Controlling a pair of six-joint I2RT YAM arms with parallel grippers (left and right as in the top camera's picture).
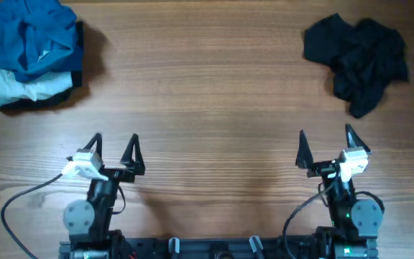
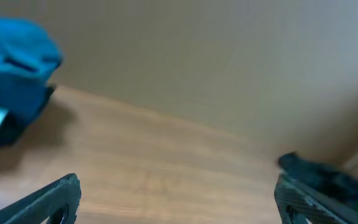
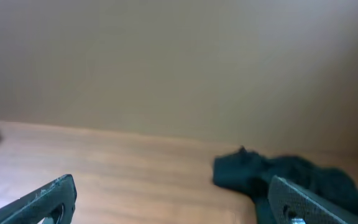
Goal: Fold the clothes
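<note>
A crumpled dark garment (image 1: 358,61) lies at the far right of the wooden table; it also shows in the right wrist view (image 3: 291,177) and in the left wrist view (image 2: 328,171). A pile of clothes with a blue garment (image 1: 38,36) on top sits at the far left, over a pale blue piece (image 1: 20,86); the blue one shows in the left wrist view (image 2: 14,53). My left gripper (image 1: 113,147) is open and empty near the front edge. My right gripper (image 1: 327,144) is open and empty near the front edge, well short of the dark garment.
The bare wooden table (image 1: 207,108) stretches between the two piles. The arm bases stand at the front edge (image 1: 207,244). A cable (image 1: 20,198) loops at the front left.
</note>
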